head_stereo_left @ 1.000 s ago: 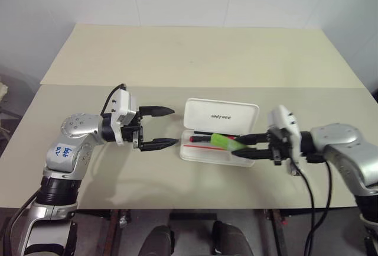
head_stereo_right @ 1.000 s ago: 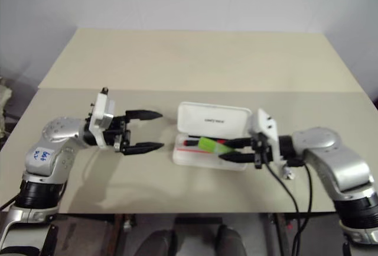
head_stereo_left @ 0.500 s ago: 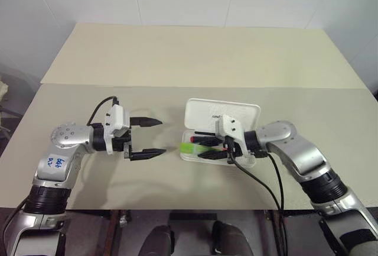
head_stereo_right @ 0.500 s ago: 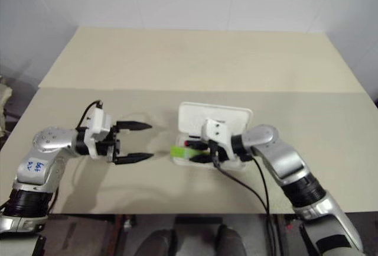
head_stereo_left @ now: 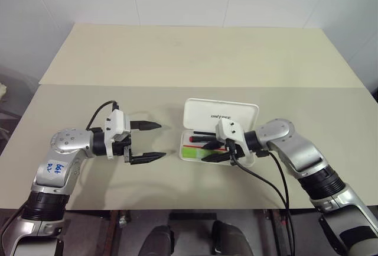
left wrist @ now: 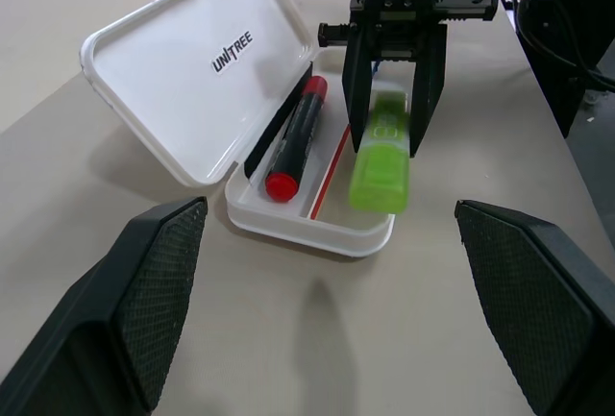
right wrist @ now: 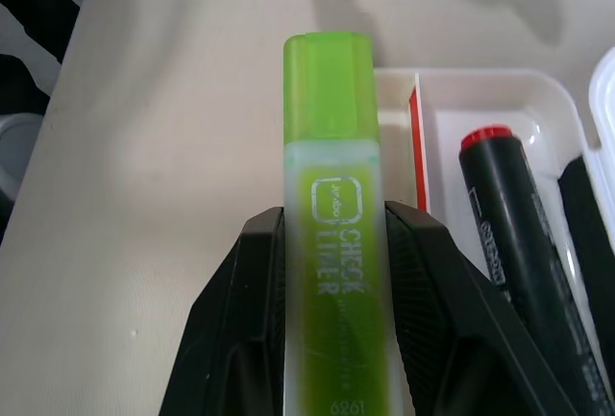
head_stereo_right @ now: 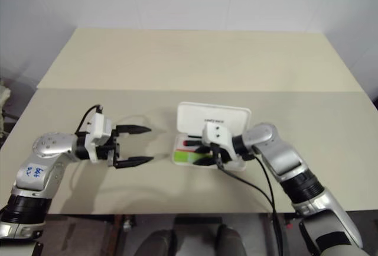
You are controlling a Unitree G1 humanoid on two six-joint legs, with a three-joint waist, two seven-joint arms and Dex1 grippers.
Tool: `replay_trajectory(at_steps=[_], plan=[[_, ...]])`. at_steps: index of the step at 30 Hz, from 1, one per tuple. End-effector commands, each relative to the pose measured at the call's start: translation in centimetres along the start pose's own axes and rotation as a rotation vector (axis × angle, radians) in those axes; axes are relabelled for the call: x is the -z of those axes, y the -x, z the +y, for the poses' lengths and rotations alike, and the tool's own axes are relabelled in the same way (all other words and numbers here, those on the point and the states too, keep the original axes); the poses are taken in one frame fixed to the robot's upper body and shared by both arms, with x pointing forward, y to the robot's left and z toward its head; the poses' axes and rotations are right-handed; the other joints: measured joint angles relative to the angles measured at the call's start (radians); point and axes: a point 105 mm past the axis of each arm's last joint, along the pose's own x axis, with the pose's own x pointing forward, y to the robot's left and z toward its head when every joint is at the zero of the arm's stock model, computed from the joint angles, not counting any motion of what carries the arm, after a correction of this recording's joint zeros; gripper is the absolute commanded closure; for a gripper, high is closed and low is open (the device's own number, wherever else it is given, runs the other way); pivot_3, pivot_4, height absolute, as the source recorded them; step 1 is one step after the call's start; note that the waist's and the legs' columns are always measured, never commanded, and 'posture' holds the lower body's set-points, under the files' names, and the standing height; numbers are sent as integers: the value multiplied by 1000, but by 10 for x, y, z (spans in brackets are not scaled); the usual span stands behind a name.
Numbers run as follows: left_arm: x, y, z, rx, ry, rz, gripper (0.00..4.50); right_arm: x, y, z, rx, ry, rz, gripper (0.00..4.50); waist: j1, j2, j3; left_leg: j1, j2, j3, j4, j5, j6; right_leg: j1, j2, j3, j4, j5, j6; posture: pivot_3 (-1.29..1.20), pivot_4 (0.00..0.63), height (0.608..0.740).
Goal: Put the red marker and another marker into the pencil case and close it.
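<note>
The white pencil case lies open on the table, its lid standing up behind the tray. The red marker rests in the tray's back part, beside a black pen. My right gripper is shut on another marker, the lime-green one. It holds that marker low over the tray's front part, the cap end just short of the tray's left rim. My left gripper hovers open a short way left of the case, pointing at it, with nothing between its fingers.
A red stripe divides the tray. A second tan table top lies behind the near one. A black cable trails from my right wrist toward the front edge.
My right gripper has carried the green marker leftward and down over the tray. My left gripper has drawn slightly left and lower, still open.
</note>
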Motion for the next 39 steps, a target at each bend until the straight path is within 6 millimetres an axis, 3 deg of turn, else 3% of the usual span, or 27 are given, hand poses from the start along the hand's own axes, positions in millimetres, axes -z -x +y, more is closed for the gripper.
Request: replay_trajectory(at_steps=[1, 7, 16, 17, 22, 30, 35, 39], plan=[[-12, 1, 0, -6, -52, -16, 86, -9, 5, -5, 23, 42, -17, 3412, 0, 0, 0, 0, 0, 0, 0, 0, 0, 0, 0, 0, 0, 0, 0, 0, 150, 740], [-13, 1, 1, -4, -54, -18, 86, -7, 5, -11, 52, 31, -5, 3412, 0, 0, 0, 0, 0, 0, 0, 0, 0, 0, 0, 0, 0, 0, 0, 0, 150, 740], [-12, -1, 0, -3, -47, -24, 86, -24, 2, -11, 57, 43, -61, 231, -2, 0, 0, 0, 0, 0, 0, 0, 0, 0, 0, 0, 0, 0, 0, 0, 150, 740], [-12, -1, 0, -3, -47, -25, 86, -26, 3, -11, 55, 44, -68, 39, -2, 0, 0, 0, 0, 0, 0, 0, 0, 0, 0, 0, 0, 0, 0, 0, 150, 740], [-12, -2, 0, -1, -44, -27, 86, -39, 12, -4, 21, 35, -129, 39, -2, 0, 0, 0, 0, 0, 0, 0, 0, 0, 0, 0, 0, 0, 0, 0, 150, 740], [-13, -12, -2, 21, -33, -64, 86, -41, 64, 20, 4, -31, -205, 39, 9, 0, 0, 0, 0, 0, 0, -2, 0, 0, 0, 0, 0, 0, 0, 0, 150, 740], [-18, -22, -7, 44, -22, -114, 86, -17, 102, 28, 156, -158, -163, 39, 10, 0, 0, 0, 0, 0, 0, -2, 0, 0, 0, 0, 0, 0, 0, 0, 150, 740], [-18, -30, -16, 86, -15, -127, 86, 13, 138, 31, 365, -271, -87, 39, 11, 0, 0, 0, 0, 2, 1, -2, 1, 1, 0, 0, 0, 0, 0, 0, 150, 740]])
